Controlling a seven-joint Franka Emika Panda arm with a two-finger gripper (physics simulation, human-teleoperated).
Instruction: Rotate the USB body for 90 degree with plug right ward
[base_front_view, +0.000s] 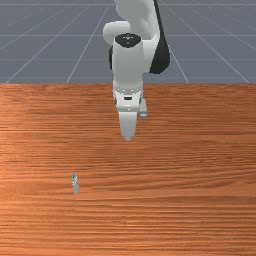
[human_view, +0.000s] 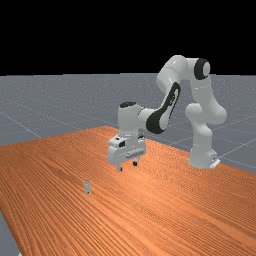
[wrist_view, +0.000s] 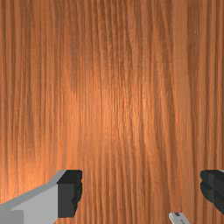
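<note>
In the front view my gripper (base_front_view: 128, 136) hangs above the table, to the right of the small USB body (base_front_view: 75, 183) and farther back. The far view has my gripper (human_view: 127, 166) over the wood, with the light grey USB body (human_view: 87, 187) on the table to its left and nearer the camera. Seen from the wrist, my gripper (wrist_view: 141, 192) is open, its two dark fingertips wide apart with nothing held. A white end of the USB body (wrist_view: 178, 218) appears between the fingers' lines, well below them on the table. Which end carries the plug I cannot tell.
The orange-brown table (base_front_view: 190, 210) lies under the arm, and its back edge runs behind the hand in the front view. In the far view the arm's base (human_view: 202, 157) stands at the table's far right side.
</note>
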